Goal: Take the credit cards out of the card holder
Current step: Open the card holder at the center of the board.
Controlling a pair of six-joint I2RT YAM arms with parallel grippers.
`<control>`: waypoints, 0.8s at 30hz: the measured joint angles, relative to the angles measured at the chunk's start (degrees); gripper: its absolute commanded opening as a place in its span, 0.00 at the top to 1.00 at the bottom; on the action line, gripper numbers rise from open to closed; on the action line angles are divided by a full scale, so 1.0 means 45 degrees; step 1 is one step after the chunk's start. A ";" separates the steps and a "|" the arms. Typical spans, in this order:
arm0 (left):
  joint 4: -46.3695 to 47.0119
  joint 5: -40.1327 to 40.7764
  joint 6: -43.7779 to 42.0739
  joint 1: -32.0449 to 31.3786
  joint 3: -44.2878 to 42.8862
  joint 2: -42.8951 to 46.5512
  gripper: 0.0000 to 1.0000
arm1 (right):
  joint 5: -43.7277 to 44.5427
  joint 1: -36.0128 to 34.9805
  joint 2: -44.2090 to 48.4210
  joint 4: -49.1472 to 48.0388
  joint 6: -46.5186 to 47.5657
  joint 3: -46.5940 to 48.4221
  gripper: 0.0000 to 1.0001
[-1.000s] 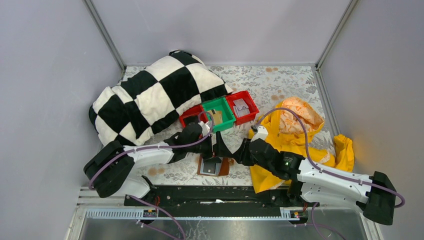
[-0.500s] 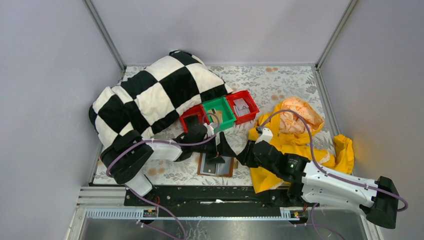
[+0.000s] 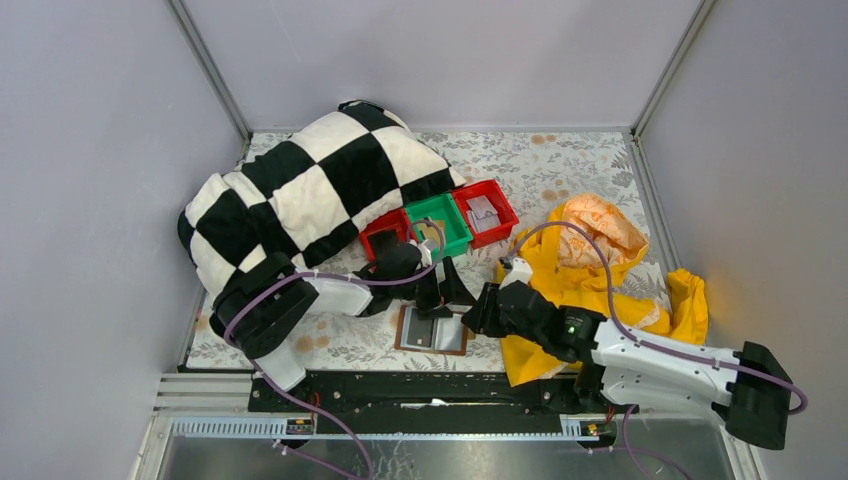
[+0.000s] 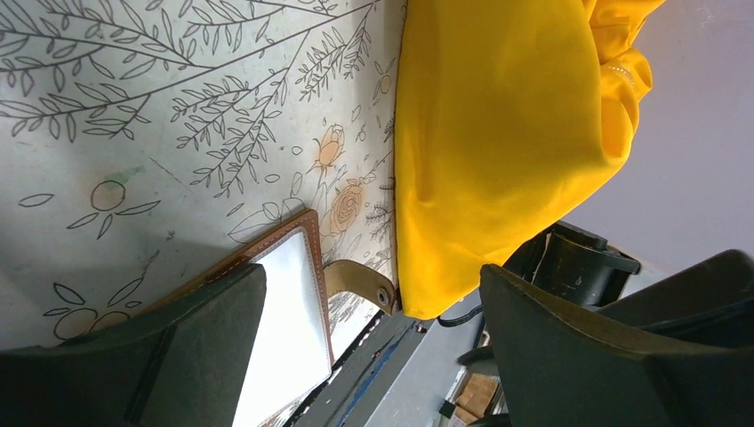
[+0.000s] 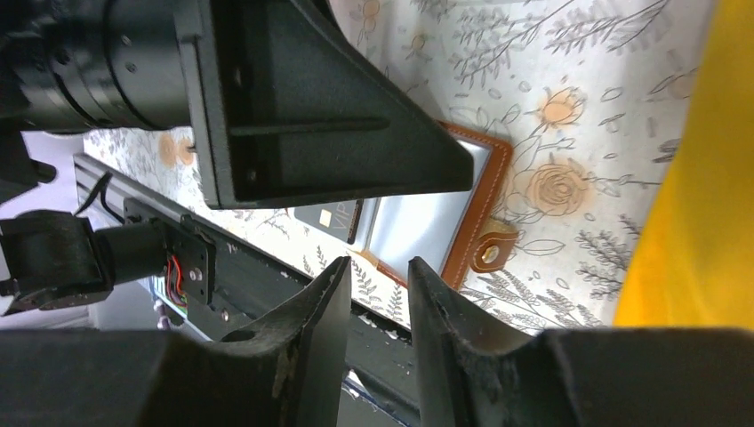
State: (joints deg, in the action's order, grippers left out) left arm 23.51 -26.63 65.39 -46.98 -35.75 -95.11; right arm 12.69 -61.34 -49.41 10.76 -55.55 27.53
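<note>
A: Card holder, where?

B: The small square brown leather card holder (image 3: 450, 338) lies open and flat on your floral tablecloth (image 3: 560, 165), close to the table's near edge. Its pale grey pockets face up and a brown snap tab (image 5: 492, 252) sticks off its right side.

A: Cards?

B: One dark grey credit card (image 5: 329, 218) with a gold chip is on the left half. Tucked in or loose, can't tell.

A: Grippers?

B: Your left gripper (image 3: 442, 296) hangs over the holder's far edge with its jaws spread wide and nothing in them. Your right gripper (image 5: 377, 285) is just right of the holder, its fingers a narrow gap apart with nothing between them.

A: Further back?

B: A crumpled yellow cloth (image 4: 498, 133) lies under your right arm. Beyond it a green plastic bin (image 3: 460, 236) sits between two red plastic bins (image 3: 505, 211). A black-and-white checked cushion (image 3: 310, 190) is at the far left.
</note>
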 measured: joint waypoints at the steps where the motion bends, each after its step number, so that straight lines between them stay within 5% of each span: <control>1: -0.0010 0.0029 0.0000 0.0000 0.0000 0.0000 0.06 | -0.0175 0.0000 -0.0287 -0.0296 -0.0010 -0.0053 0.64; 14: -0.1783 0.0272 -0.0345 0.0005 -0.0029 0.1015 0.06 | -0.1404 0.0000 -0.2798 -0.3152 -0.0738 -0.1462 0.65; 24: -0.4697 0.1073 -0.1603 0.0005 -0.1054 0.4269 0.06 | -0.1292 0.0000 -0.3536 -0.4206 -0.1666 -0.2327 0.64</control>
State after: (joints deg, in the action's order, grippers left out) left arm 2.37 -21.80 58.17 -46.96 -40.49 -75.90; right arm 6.87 -61.34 -65.32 -8.16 -63.05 17.06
